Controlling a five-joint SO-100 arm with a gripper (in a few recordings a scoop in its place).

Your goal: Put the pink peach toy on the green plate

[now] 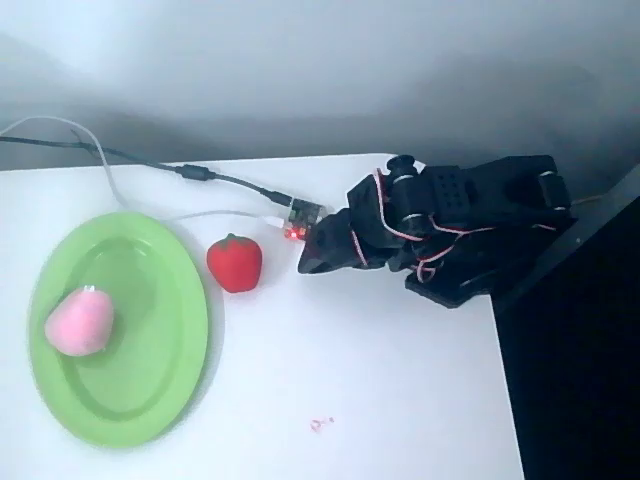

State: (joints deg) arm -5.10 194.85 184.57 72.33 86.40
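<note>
The pink peach toy [78, 321] lay on the green plate [150, 400]. My gripper [312, 252] sat folded near the strawberry toy [235, 263]; its opening could not be determined.

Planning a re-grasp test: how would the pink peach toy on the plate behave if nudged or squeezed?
The pink peach toy looks fuzzy and soft, so it would probably squash under the fingers rather than slip. Its rounded shape may let it roll, though the green plate's raised rim would likely stop it. It seems light.
</note>
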